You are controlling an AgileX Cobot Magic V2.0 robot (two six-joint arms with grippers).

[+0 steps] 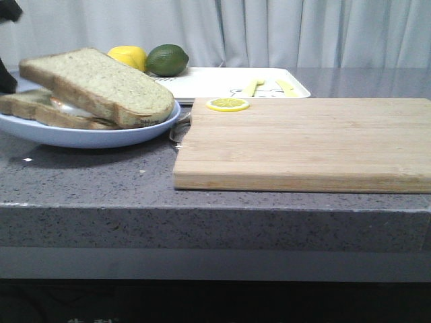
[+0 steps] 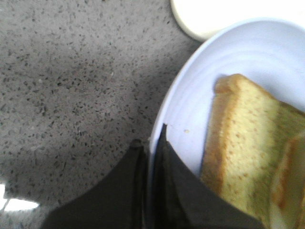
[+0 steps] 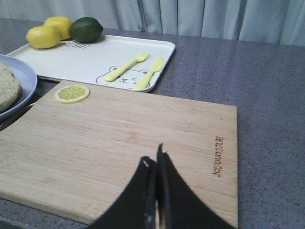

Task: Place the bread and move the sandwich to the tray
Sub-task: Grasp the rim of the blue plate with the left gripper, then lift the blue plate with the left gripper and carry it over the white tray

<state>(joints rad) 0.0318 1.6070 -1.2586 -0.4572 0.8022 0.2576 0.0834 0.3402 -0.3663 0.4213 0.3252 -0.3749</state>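
The thick speckled bread (image 1: 94, 84) lies tilted on top of the lower slices and fried egg (image 1: 64, 108) of the sandwich, on the pale blue plate (image 1: 101, 138) at the left. In the left wrist view my left gripper (image 2: 151, 136) is shut on the plate's rim (image 2: 183, 95), one finger inside and one outside, with the bread (image 2: 243, 157) beside it. The white tray (image 1: 222, 84) lies behind the plate; its corner also shows in the left wrist view (image 2: 209, 19). My right gripper (image 3: 153, 160) is shut and empty above the wooden cutting board (image 3: 119, 138).
The cutting board (image 1: 303, 141) fills the right of the counter, with a lemon slice (image 1: 227, 104) on its far left corner. On the tray (image 3: 86, 62) are two lemons (image 3: 43, 36), a lime (image 3: 86, 28), and a yellow fork (image 3: 125, 67) and knife (image 3: 150, 71). Curtain behind.
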